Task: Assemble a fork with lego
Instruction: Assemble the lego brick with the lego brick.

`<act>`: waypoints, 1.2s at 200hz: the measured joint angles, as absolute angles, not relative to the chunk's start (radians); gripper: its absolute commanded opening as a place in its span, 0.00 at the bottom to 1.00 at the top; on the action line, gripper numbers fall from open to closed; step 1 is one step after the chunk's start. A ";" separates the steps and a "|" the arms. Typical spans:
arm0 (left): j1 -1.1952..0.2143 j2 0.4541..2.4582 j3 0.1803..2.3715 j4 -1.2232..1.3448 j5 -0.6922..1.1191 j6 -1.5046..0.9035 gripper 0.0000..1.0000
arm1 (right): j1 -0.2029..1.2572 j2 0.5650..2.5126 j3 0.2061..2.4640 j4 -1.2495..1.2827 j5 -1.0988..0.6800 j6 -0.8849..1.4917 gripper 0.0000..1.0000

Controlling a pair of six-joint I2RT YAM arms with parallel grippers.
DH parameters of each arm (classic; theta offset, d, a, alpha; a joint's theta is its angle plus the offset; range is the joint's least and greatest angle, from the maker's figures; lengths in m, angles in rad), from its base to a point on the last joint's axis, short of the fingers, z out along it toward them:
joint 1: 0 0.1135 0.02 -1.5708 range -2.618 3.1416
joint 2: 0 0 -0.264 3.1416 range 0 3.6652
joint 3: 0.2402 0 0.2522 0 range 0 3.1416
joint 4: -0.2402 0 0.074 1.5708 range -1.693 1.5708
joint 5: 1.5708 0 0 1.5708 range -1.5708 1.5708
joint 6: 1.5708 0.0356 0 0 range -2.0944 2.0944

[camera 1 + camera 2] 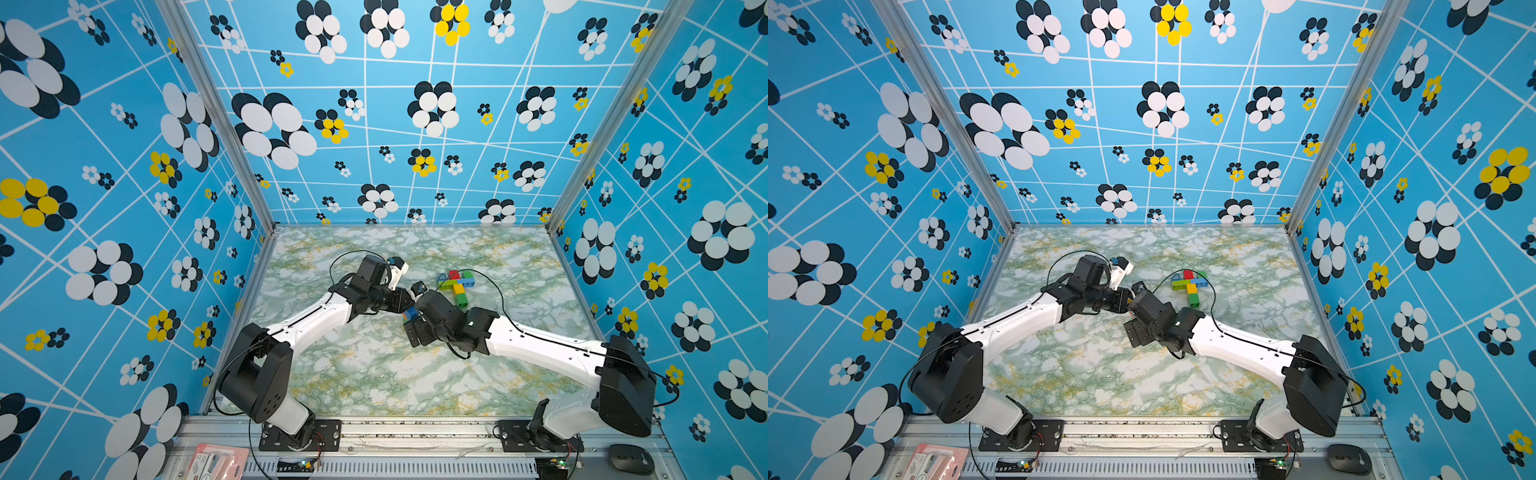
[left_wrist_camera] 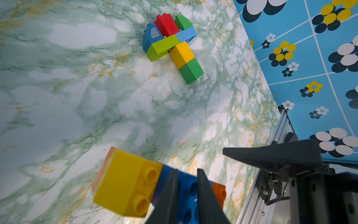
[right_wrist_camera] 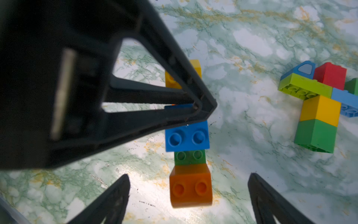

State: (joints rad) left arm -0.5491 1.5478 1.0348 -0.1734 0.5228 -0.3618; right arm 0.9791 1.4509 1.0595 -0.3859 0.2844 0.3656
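I am clamping my left gripper (image 2: 187,171) on the brick stick (image 3: 187,137), jaws pinching the flat sides of its blue brick (image 2: 187,186); yellow brick (image 2: 124,180) poking out one end, green brick (image 3: 189,157) and orange brick (image 3: 190,190) out the other; the stick seems to be hanging clear of the marble table (image 2: 77,97), though I cannot be sure. My right gripper (image 3: 188,177) is standing wide open, one finger either side of the orange brick with bare table showing in both gaps, gripping nothing. The T-shaped cluster (image 1: 457,284) is lying flat on the table, well apart from the stick, over on my right side; lime, light blue, red, green and a blue window piece forming the crossbar, yellow and green forming the stem.

I am judging these bricks as light, hard and stiff; no give, so the jaws are not crushing anything. The side faces are looking smooth and slippery, so I am wanting flat faces squarely between the jaws, never studs or corners. Stud joints are the weak spots; a long stick pinched at one brick is likely pivoting or popping apart under a sideways push, so I am favouring a hold right beside the joint being pressed. The cluster is probably skating on the glossy top unless braced.
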 measured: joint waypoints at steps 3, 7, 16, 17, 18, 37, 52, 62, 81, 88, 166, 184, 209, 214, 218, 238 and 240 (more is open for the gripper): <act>-0.549 1.548 1.035 -0.174 0.523 -0.362 0.20 | 0.979 1.440 1.055 -0.379 0.287 0.373 0.99; -0.549 1.548 1.035 -0.174 0.523 -0.362 0.20 | 0.979 1.424 1.049 -0.372 0.292 0.381 0.99; -0.549 1.548 1.035 -0.176 0.522 -0.362 0.20 | 0.979 1.379 1.025 -0.339 0.308 0.410 0.99; -0.549 1.548 1.035 -0.176 0.522 -0.362 0.20 | 0.979 1.371 1.019 -0.331 0.310 0.413 0.99; -0.549 1.548 1.035 -0.176 0.522 -0.362 0.20 | 0.979 1.367 1.016 -0.328 0.310 0.415 0.99; -0.545 1.547 1.034 -0.175 0.522 -0.365 0.19 | 0.978 1.259 0.918 -0.226 0.340 0.512 0.99; -0.541 1.541 1.024 -0.170 0.523 -0.366 0.19 | 0.978 1.196 0.832 -0.158 0.358 0.601 0.99; -0.538 1.535 1.019 -0.168 0.523 -0.366 0.19 | 0.978 1.172 0.784 -0.128 0.365 0.667 0.99; -0.536 1.530 1.014 -0.167 0.523 -0.367 0.19 | 0.978 1.152 0.712 -0.083 0.373 0.793 0.99; -0.536 1.529 1.013 -0.166 0.523 -0.370 0.18 | 0.978 1.148 0.687 -0.060 0.373 0.840 0.99; -0.534 1.529 1.007 -0.152 0.523 -0.373 0.18 | 0.978 1.170 0.505 0.279 0.352 1.204 0.99; -0.534 1.529 1.007 -0.152 0.523 -0.373 0.18 | 0.978 1.189 0.465 0.351 0.336 1.259 0.99; -0.534 1.529 1.007 -0.152 0.523 -0.373 0.18 | 0.978 1.223 0.442 0.419 0.310 1.316 0.99; -0.534 1.529 1.007 -0.152 0.523 -0.373 0.18 | 0.978 1.229 0.436 0.439 0.304 1.325 0.99; -0.534 1.529 1.007 -0.152 0.523 -0.373 0.18 | 0.978 1.234 0.431 0.456 0.301 1.332 0.99; -0.534 1.529 1.007 -0.153 0.523 -0.373 0.18 | 0.978 1.259 0.408 0.521 0.284 1.364 0.98; -0.534 1.529 1.007 -0.152 0.523 -0.373 0.18 | 0.978 1.261 0.406 0.525 0.283 1.367 0.98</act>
State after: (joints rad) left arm -0.5343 1.5291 1.0069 -0.1524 0.5232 -0.3729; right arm 0.9783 1.2613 0.4065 0.5247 0.2832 1.3666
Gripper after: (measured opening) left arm 0.185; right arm 0.986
